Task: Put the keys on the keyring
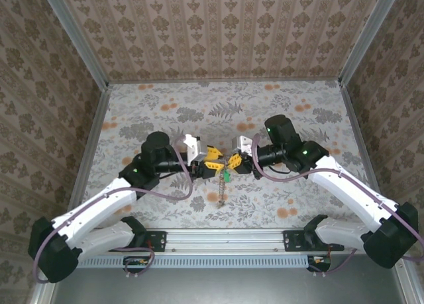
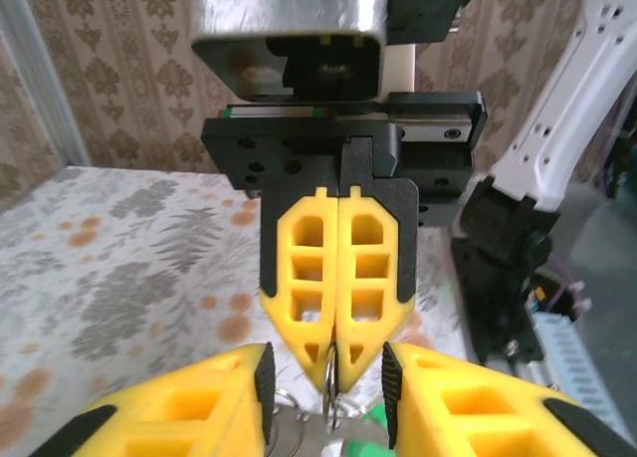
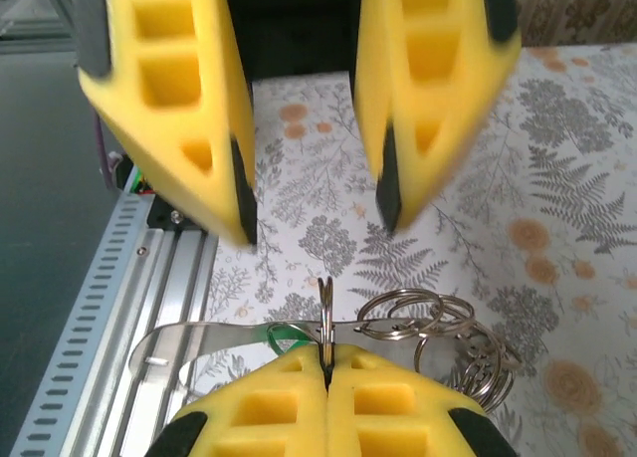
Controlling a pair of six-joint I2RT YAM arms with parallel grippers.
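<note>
Plainly, our right claw (image 3: 326,362) is pressed fully together. Pinched between its yellow tips we see the keyring (image 3: 325,296), a thin hoop turned edge-on, so it stands up out of the grip as a narrow dark line. We judge it is held this way to offer the ring's upper arc to the other arm, steady and lifted off the table (image 1: 265,112). Facing it tip to tip, our left claw (image 3: 317,228) stands partly open, its two fingers apart and touching nothing. We read that as a claw about to take or let go of something at the ring, though we cannot tell which. Just beside the grip, the head of a green key (image 3: 287,334) peeks out against the ring, and a flat silvery strip (image 3: 199,336) curves away from it. On the other side sits a cluster of small silver rings (image 3: 413,313). From above, we see the bundle held between the two claws over the middle of the table, with a short chain (image 1: 220,188) trailing below it.
</note>
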